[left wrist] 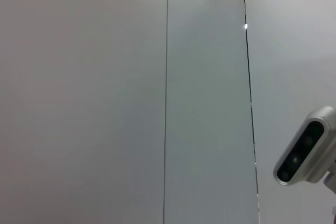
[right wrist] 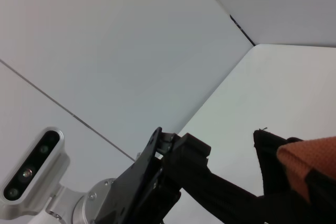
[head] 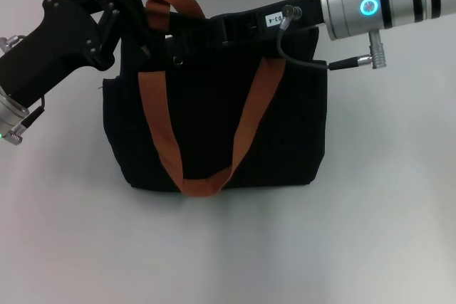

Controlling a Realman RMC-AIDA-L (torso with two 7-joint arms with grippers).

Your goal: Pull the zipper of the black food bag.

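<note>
Black food bag [head: 214,133] upright mid-desk [head: 356,247]. Left end effector [head: 122,6] braces top-left corner, right end effector [head: 187,48] at zip track; grip states unclear. Zipper [head: 178,60] barely visible. You position part-open right end effector at zipper, not yet pulling, bag pinned.

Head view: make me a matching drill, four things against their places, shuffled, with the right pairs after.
Things:
1. left gripper
2. right gripper
3. black food bag
4. strap loop

Places:
A. standing on the white table
B. hanging down the bag's front
C. at the bag's top left corner
D. over the middle of the bag's top edge

Pairs: 1-C, 2-D, 3-A, 4-B
</note>
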